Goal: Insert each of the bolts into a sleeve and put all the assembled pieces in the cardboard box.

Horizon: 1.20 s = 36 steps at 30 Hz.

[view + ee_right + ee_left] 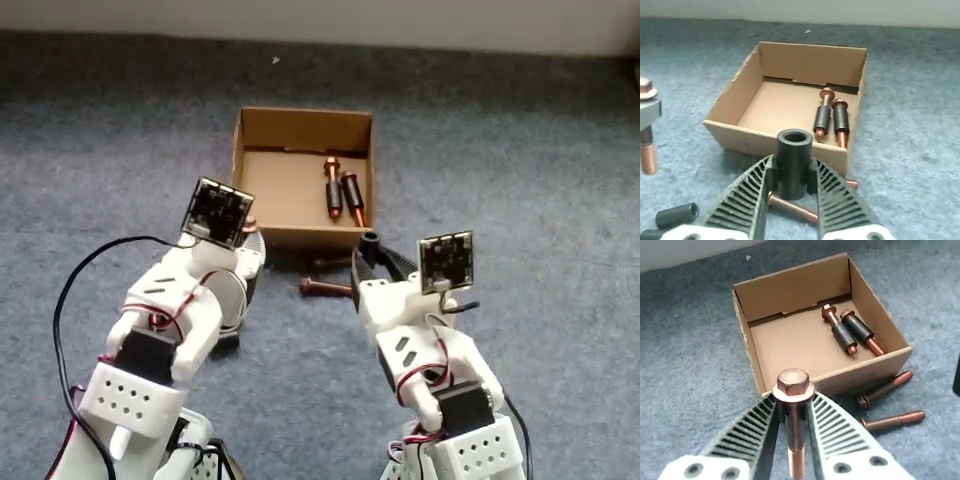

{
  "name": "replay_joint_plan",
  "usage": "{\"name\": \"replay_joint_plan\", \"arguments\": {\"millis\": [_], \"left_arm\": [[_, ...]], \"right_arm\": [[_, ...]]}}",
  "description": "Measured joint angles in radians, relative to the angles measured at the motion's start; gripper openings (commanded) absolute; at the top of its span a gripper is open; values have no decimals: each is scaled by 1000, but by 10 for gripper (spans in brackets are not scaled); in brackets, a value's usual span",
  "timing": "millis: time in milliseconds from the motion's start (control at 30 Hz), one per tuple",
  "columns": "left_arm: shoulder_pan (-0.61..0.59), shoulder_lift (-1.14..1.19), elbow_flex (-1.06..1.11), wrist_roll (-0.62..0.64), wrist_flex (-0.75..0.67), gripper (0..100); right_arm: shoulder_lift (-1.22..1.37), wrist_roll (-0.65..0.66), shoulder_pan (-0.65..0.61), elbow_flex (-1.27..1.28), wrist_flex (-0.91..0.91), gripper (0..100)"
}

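Two assembled pieces (341,193) already lie side by side in the right half of the box (300,130), each a bolt through a dark sleeve. A third pair is in hand but not yet joined. The left gripper (794,407) is closed narrowly on a bolt (793,385), held upright with its head up, at the box's near left corner. The right gripper (792,170) is clamped on a sleeve (794,150), bore up, at the near right corner, well apart from the bolt. Two loose bolts (888,404) lie on the floor just near the box's near wall, between the arms, and two spare sleeves lie nearer, to the left. By my reckoning, three bolts are left to sleeve and box.

The surface is a grey-blue carpet (520,180), and a pale wall (400,20) runs along its far edge.
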Motion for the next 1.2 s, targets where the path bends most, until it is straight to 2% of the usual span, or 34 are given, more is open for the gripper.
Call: {"name": "replay_joint_plan", "arguments": {"millis": [300, 733, 1000, 1200], "left_arm": [[-17, -241, 95, 83, -5, 5], [-14, -647, 196, 120, -5, 5], [-14, -638, 196, 120, -120, 5], [43, -589, 181, 120, -166, 5]], "right_arm": [[-9, 77, -204, 0, -5, 4], [-12, 81, -324, 192, -222, 4], [-18, 81, -325, 201, -288, 4], [-224, 83, -328, 285, -295, 4]]}}
